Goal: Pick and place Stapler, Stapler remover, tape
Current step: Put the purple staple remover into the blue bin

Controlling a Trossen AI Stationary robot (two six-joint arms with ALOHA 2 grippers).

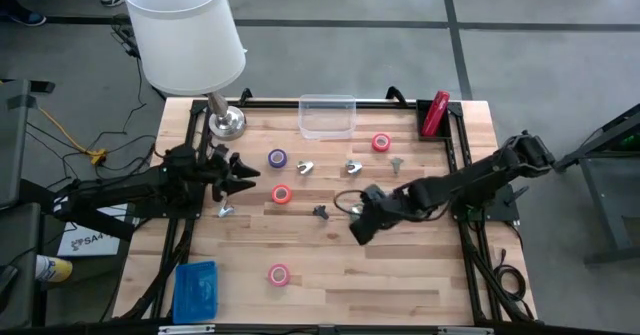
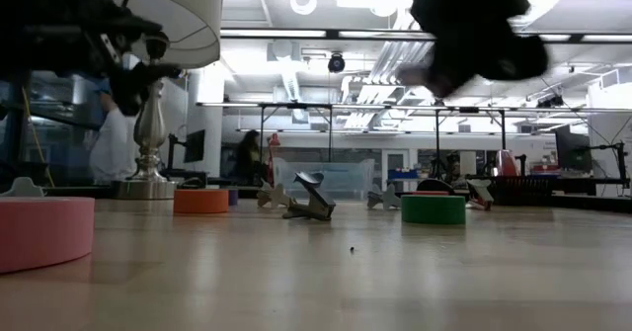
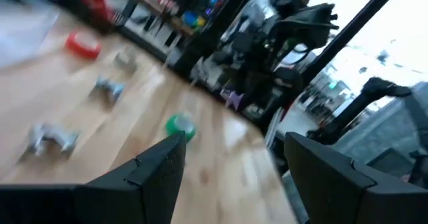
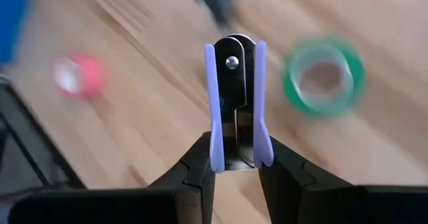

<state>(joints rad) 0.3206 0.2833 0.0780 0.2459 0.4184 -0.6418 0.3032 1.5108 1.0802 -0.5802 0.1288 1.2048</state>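
Observation:
My right gripper (image 1: 360, 225) hovers over the middle of the table, shut on a purple-handled staple remover (image 4: 234, 97). A green tape roll (image 4: 324, 77) lies on the table just beyond it. My left gripper (image 1: 248, 171) is open and empty above the table's left part, near the purple tape roll (image 1: 277, 158) and a red roll (image 1: 282, 194). A pink roll (image 1: 279, 274) lies near the front edge and another red roll (image 1: 381, 142) at the far right. The red stapler (image 1: 435, 113) lies at the far right corner, against the frame rail. Other staple removers (image 1: 353, 166) lie scattered. My right gripper pinches the staple remover by its two purple side handles (image 4: 212, 144) between its two fingers, at the end nearest the wrist. The remover sticks out forward along the fingers, its riveted metal end (image 4: 232, 62) free. It is lifted clear of the table.
A clear plastic container (image 1: 327, 116) stands at the far edge. A lamp with a white shade (image 1: 185, 30) and metal base (image 1: 226, 122) stands at the far left corner. A blue flat item (image 1: 195, 290) lies at the near left. Black frame rails (image 1: 455, 145) run along the table's sides.

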